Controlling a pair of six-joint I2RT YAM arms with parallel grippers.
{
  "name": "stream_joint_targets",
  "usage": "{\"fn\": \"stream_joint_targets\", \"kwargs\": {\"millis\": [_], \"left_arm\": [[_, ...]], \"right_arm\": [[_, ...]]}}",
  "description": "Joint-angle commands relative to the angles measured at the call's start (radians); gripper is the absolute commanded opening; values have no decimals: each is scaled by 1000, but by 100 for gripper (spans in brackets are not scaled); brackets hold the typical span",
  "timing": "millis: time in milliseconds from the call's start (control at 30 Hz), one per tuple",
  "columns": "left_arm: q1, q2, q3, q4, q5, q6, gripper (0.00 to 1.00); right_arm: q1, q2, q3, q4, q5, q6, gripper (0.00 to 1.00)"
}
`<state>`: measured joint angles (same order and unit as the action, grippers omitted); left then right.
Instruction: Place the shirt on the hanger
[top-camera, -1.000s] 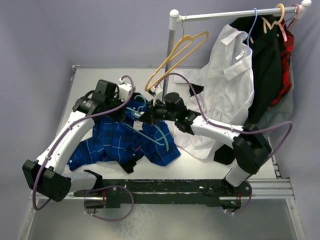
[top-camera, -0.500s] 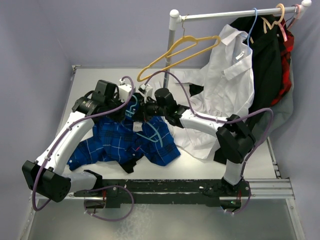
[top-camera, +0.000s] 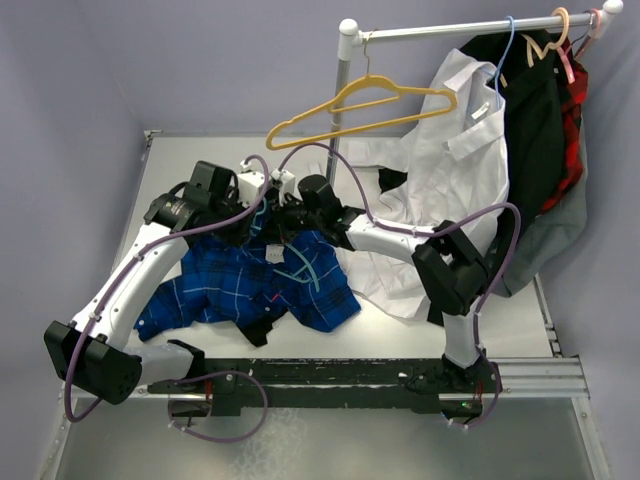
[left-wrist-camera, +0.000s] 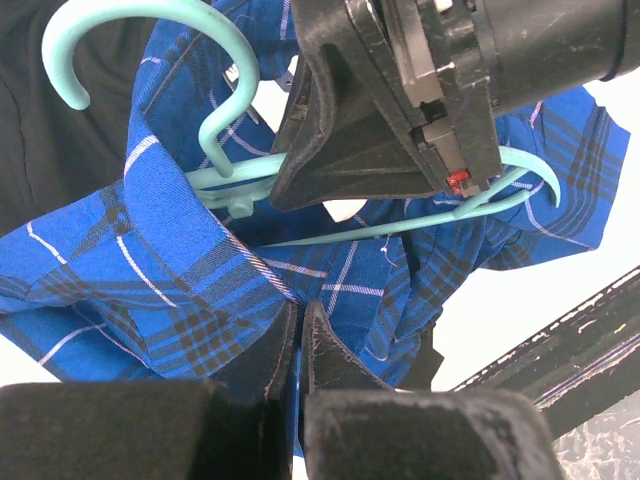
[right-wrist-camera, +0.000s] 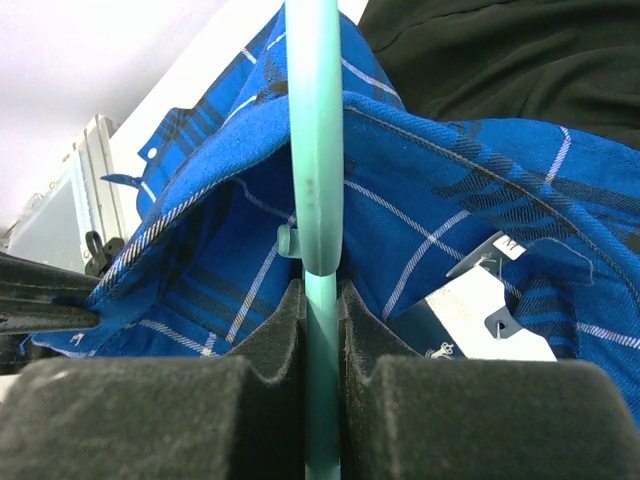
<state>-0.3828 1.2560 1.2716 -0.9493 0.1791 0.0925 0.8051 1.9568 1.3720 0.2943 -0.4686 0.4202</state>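
Note:
The blue plaid shirt (top-camera: 235, 285) lies bunched on the table in front of the left arm. My left gripper (left-wrist-camera: 298, 315) is shut on a fold of its cloth near the collar, lifting that edge. The teal hanger (right-wrist-camera: 318, 150) is pinched in my right gripper (right-wrist-camera: 322, 300), which is shut on its thin bar. One end of the hanger reaches inside the open collar, beside the white neck label (right-wrist-camera: 470, 310). In the left wrist view the hanger's hook (left-wrist-camera: 225, 110) curls over the shirt (left-wrist-camera: 130, 290). From above, the two grippers, left (top-camera: 250, 230) and right (top-camera: 285, 217), meet at the collar.
A clothes rail on a white pole (top-camera: 340, 110) stands at the back. A yellow hanger (top-camera: 370, 100) hangs from it beside a white shirt (top-camera: 455, 170), a pale blue hanger (top-camera: 505, 60) and a black garment (top-camera: 535, 130). The white shirt's hem drapes onto the table under my right arm.
My right arm has swung left with the teal hanger, bringing it up to the collar held by the left gripper. The yellow hanger on the rail has swung to nearly level.

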Motion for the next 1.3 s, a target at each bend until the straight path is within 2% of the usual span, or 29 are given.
{"fn": "stream_joint_targets", "kwargs": {"millis": [0, 100, 133, 167, 200, 233, 300, 367, 433, 533, 600, 633, 667, 800, 900, 1067, 1200, 1267], "left_arm": [[-2, -25, -2, 12, 38, 15, 0], [-2, -22, -7, 9, 51, 38, 1], [-3, -16, -3, 0, 64, 73, 16], [-2, -8, 13, -51, 95, 138, 49], [-1, 4, 52, -117, 132, 222, 91], [2, 1, 87, -148, 134, 291, 99], [47, -75, 119, -117, 121, 402, 100], [148, -148, 130, -61, 201, 510, 100], [274, -155, 153, -76, 383, 616, 100], [401, -53, 199, -191, 627, 778, 100], [478, 26, 214, -346, 823, 1013, 98], [494, 68, 227, -487, 887, 1197, 97], [498, 106, 226, -585, 928, 1325, 95], [502, 142, 140, -599, 1007, 1582, 95], [502, 222, 185, -598, 1008, 1615, 95], [523, 417, 380, -598, 1000, 1532, 93], [524, 497, 435, -597, 981, 1521, 92], [524, 553, 484, -597, 980, 1469, 92]], "right_arm": [[5, -1, 69, 44, -16, 11, 0], [5, -4, 74, 45, -16, 12, 0], [6, -6, 73, 46, -13, 9, 0], [5, -8, 73, 46, -11, 7, 0], [6, -7, 73, 45, -10, 5, 0], [5, -8, 73, 42, -9, 3, 0], [5, -5, 74, 38, -2, -1, 0], [5, -3, 76, 30, 4, -7, 0], [5, -4, 75, 30, 6, -9, 0], [5, -12, 66, 52, 2, -8, 0], [5, -13, 69, 46, 5, -9, 0], [5, -12, 73, 40, 9, -9, 0], [5, -13, 73, 35, 10, -10, 0], [6, -27, 61, 29, 17, -14, 0], [5, -40, 47, 30, 28, -18, 0], [5, -41, 59, -3, 39, -37, 0], [5, -42, 66, -3, 32, -35, 0], [5, -40, 66, 1, 29, -32, 0]]}}
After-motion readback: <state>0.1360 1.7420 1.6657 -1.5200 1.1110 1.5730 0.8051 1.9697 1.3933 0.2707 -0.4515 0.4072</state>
